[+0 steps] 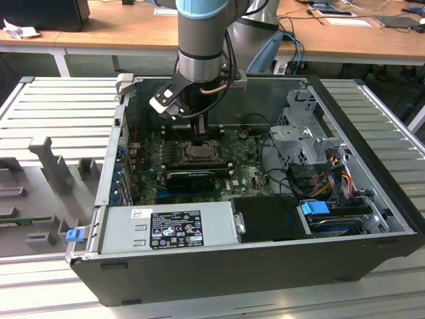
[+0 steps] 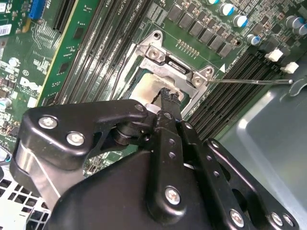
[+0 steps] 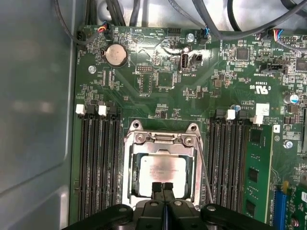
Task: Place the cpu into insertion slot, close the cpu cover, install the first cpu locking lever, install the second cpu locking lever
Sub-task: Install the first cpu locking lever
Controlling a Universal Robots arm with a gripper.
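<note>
While the arm hangs over the open computer case (image 1: 232, 276) in the exterior view, the gripper (image 1: 200, 133) is down inside it, right above the insertion slot (image 1: 198, 151) on the motherboard (image 1: 232, 176). In the first wrist view the fingers (image 3: 157, 192) are pressed together with nothing between them. The tips sit at one edge of the socket opening, on or just over the chip's rim; can't tell if they actually touch. The cpu (image 3: 160, 167) is seated in the slot, flat, pale face up. The cpu cover (image 3: 163, 145) is folded down over it, silvery frame all round, chip showing through the cut-out. A thin wire locking lever (image 3: 204, 167) runs along one side of the socket, between the frame and the neighbouring memory slots (image 3: 230, 163). In the second wrist view a second wire sticks out from a corner of the frame, across the memory slots toward the grey case wall (image 2: 268, 124). Can't tell from either wrist view whether the first wire is hooked down. A grey power supply (image 1: 166, 229) sits along the near side of the case, well apart from the socket.
</note>
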